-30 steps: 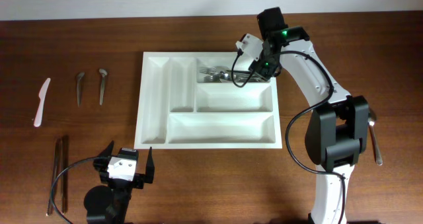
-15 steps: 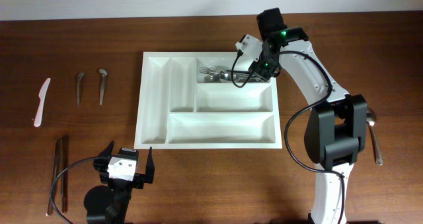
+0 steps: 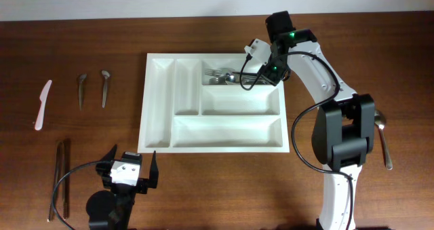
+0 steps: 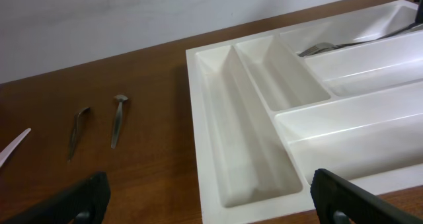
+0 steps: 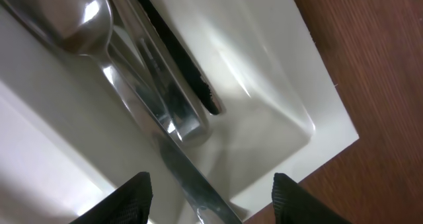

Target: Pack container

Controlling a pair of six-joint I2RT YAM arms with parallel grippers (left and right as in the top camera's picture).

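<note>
The container [image 3: 217, 148], a large white tray with five compartments, lies mid-table. Several metal utensils [image 3: 220, 75] lie in its top right long compartment. My right gripper [image 3: 261, 72] hangs over that compartment's right end. In the right wrist view it [image 5: 215, 201] stands open, and a metal handle [image 5: 198, 191] lies between its fingers [image 5: 132, 197] with gaps on both sides. A spoon bowl [image 5: 79, 19] and other handles rest on the white floor [image 5: 277, 72]. My left gripper [image 3: 129, 169] stands open and empty near the front edge, facing the container's rim [image 4: 195, 118].
Left of the container lie two small metal utensils [image 3: 81, 89] [image 3: 105, 87] and a white plastic knife [image 3: 43, 104]. Two long dark utensils [image 3: 61, 179] lie at the front left. A spoon [image 3: 383, 138] lies on the right, beside the right arm's base.
The right gripper's jaws have widened a little and its wrist has shifted slightly. The left arm has not moved.
</note>
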